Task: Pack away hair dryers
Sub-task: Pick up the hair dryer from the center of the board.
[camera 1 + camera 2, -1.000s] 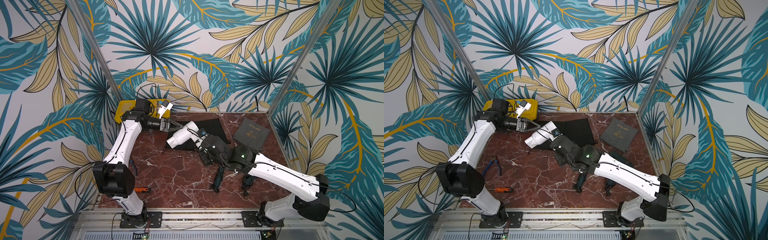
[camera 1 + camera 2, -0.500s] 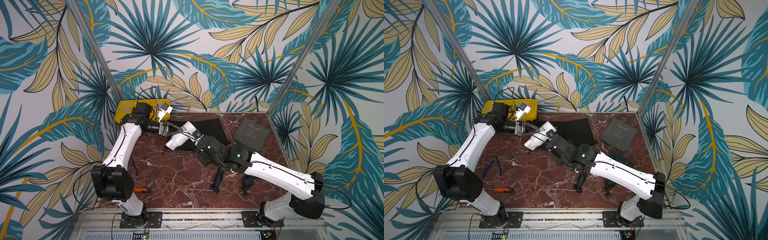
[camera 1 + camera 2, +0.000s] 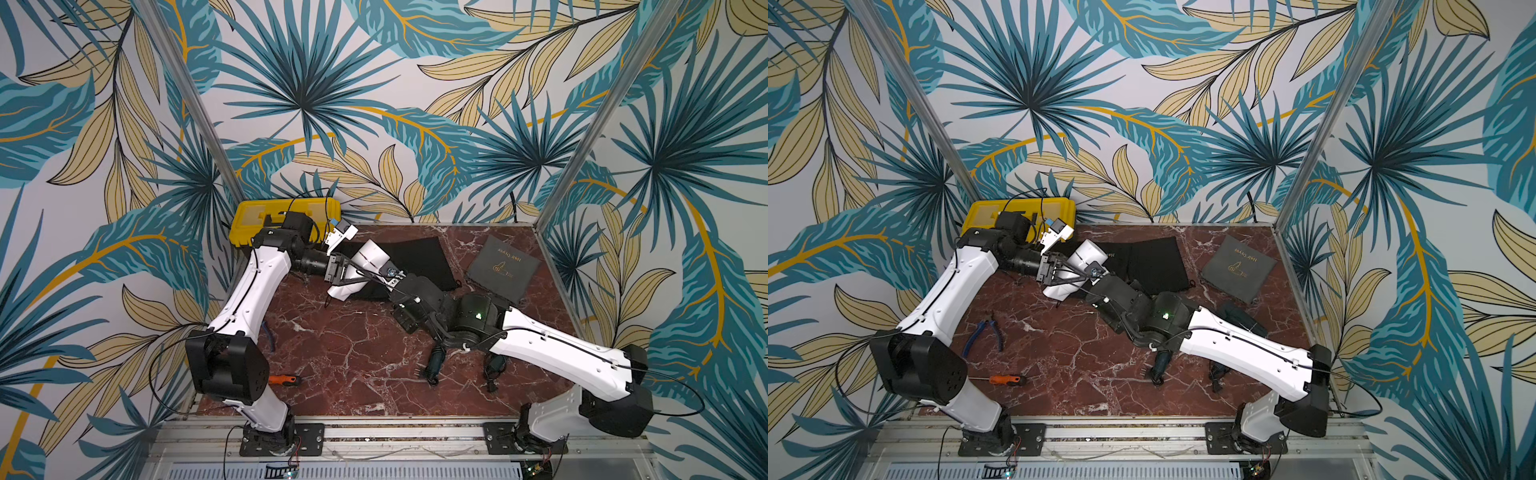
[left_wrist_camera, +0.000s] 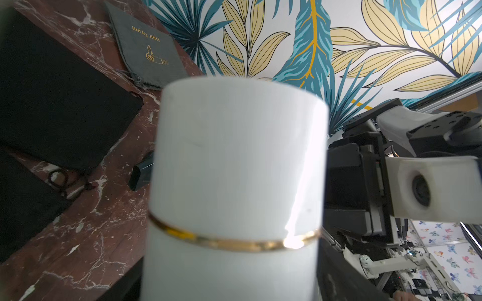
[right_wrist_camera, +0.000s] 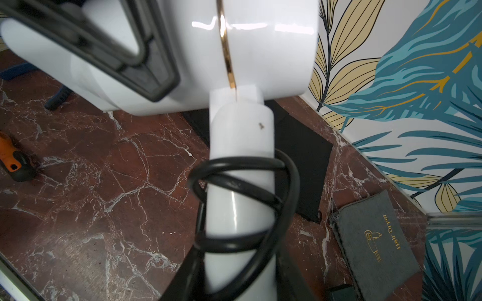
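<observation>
A white hair dryer [image 3: 365, 259] [image 3: 1086, 255] is held up over the back of the table, above a black pouch [image 3: 415, 257]. My right gripper [image 3: 397, 282] [image 5: 240, 281] is shut on its cord-wrapped handle [image 5: 240, 182]. My left gripper [image 3: 372, 274] [image 4: 229, 286] straddles the barrel [image 4: 234, 156], its jaws still wide and closing. Two dark teal hair dryers lie under my right arm, mostly hidden. Only their handles [image 3: 436, 361] [image 3: 494, 365] and part of one body [image 3: 1239, 318] show.
A grey "Hair Dryer" pouch [image 3: 503, 268] lies at the back right. A yellow toolbox [image 3: 253, 218] stands at the back left corner. Blue pliers [image 3: 988, 332] and an orange screwdriver [image 3: 282, 379] lie on the front left of the marble table [image 3: 353, 332].
My left gripper has moved toward the front from beside the toolbox onto the white dryer's barrel, and its jaws have narrowed. My right arm has kept the dryer almost in place.
</observation>
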